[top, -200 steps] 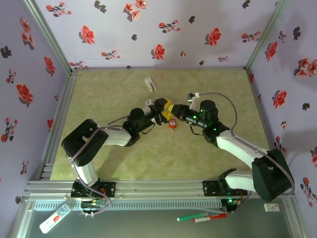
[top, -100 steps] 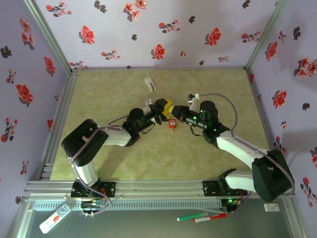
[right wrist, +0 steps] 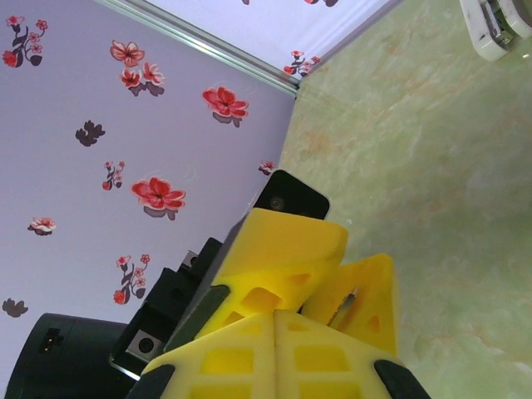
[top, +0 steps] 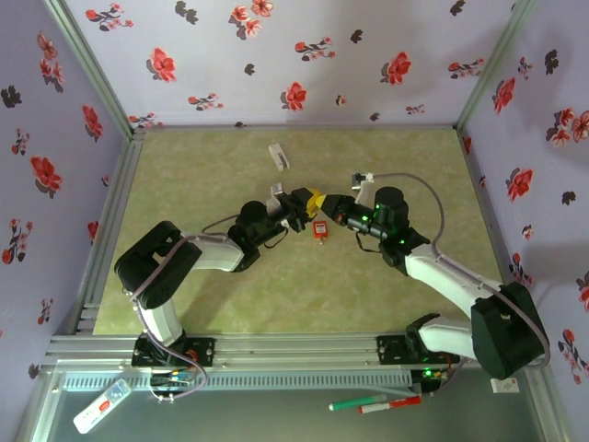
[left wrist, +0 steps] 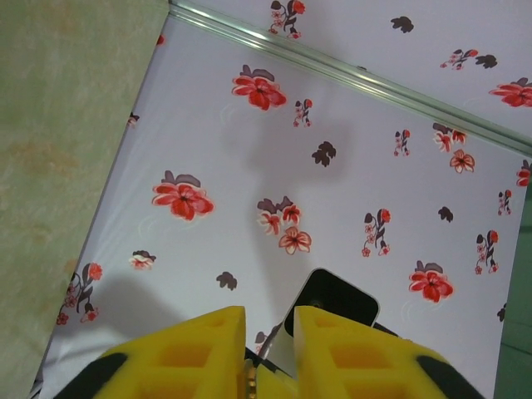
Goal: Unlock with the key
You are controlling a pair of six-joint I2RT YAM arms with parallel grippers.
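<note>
Nearest the arm bases, on the ledge below the table [top: 184,276]: a green marker [top: 354,402] and a red marker [top: 396,403] side by side, plus a white device [top: 101,406] off to the left. Mid-table, both arms reaching inward and meeting tip to tip. Left end effector [left wrist: 270,320]: yellow fingers drawn close, a narrow gap between them; cannot tell whether anything is pinched there. Right end effector [right wrist: 274,322]: closed, fingers pressed together, right up against the left one's tips. Red padlock [top: 319,229] just beside that meeting point, on its near side; lying on the table. Farther back, a small white block [top: 278,155] alone on the table, well apart from the arms. Beyond, flowered walls [top: 294,55].
</note>
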